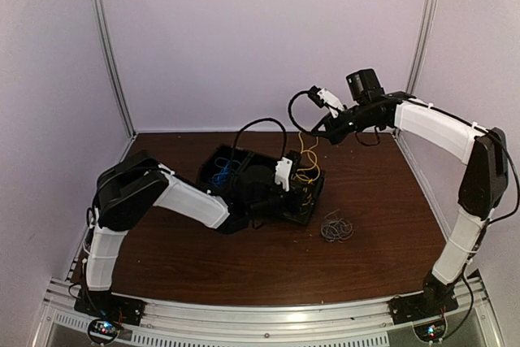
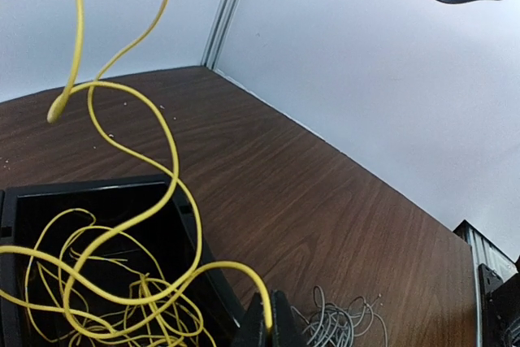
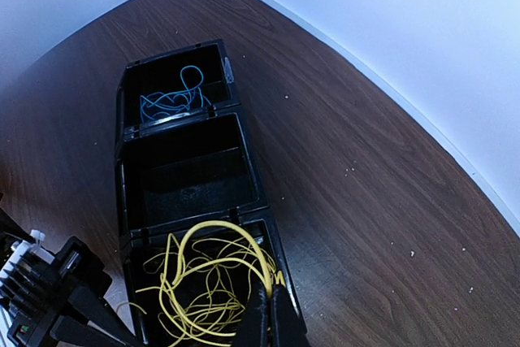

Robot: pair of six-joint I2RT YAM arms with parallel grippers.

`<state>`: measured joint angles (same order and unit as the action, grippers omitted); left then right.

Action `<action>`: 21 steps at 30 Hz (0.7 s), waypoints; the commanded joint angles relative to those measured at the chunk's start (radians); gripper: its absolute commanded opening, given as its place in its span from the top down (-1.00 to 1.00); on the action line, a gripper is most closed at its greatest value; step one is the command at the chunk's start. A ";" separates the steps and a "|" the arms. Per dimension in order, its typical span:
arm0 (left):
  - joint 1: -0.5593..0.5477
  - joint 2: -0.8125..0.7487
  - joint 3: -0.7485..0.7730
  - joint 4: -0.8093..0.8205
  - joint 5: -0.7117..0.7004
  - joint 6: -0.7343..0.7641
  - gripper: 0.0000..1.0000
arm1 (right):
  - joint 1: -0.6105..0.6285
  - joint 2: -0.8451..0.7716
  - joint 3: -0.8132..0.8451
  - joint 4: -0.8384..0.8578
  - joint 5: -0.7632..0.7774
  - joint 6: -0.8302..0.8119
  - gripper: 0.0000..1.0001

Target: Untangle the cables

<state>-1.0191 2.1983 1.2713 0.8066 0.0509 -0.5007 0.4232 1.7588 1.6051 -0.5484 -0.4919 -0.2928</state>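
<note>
A yellow cable (image 1: 307, 160) rises from the right compartment of a black three-part tray (image 1: 309, 205). My right gripper (image 1: 314, 133) is shut on its upper end, high above the tray; in the right wrist view the fingers (image 3: 262, 324) pinch a yellow loop (image 3: 212, 223). My left gripper (image 1: 294, 188) sits low at the tray's right end, shut on another yellow strand (image 2: 227, 263). A blue cable (image 1: 221, 175) lies in the left compartment (image 3: 175, 99). A grey bundle (image 1: 335, 227) lies on the table to the right of the tray (image 2: 341, 327).
The tray's middle compartment (image 3: 191, 176) holds no cable. The left arm's wrist (image 3: 49, 298) lies beside the yellow compartment. White walls and metal posts close in the back and sides of the brown table (image 1: 382, 193).
</note>
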 commanded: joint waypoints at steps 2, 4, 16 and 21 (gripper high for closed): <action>0.041 0.033 0.036 0.024 0.016 -0.080 0.87 | 0.000 0.044 -0.011 0.023 -0.028 -0.004 1.00; 0.050 0.037 0.034 0.020 0.008 -0.091 0.81 | 0.000 0.060 -0.008 0.024 -0.030 0.000 1.00; 0.053 -0.109 -0.089 0.024 -0.013 -0.066 0.12 | 0.001 0.068 -0.030 0.022 -0.059 0.004 1.00; 0.042 -0.280 -0.286 0.073 0.015 -0.044 -0.12 | 0.011 0.075 -0.059 0.023 -0.073 0.003 1.00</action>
<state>-0.9661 2.0628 1.0969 0.7700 0.0368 -0.5743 0.4240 1.8332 1.5723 -0.5404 -0.5350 -0.2893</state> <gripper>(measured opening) 0.496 0.007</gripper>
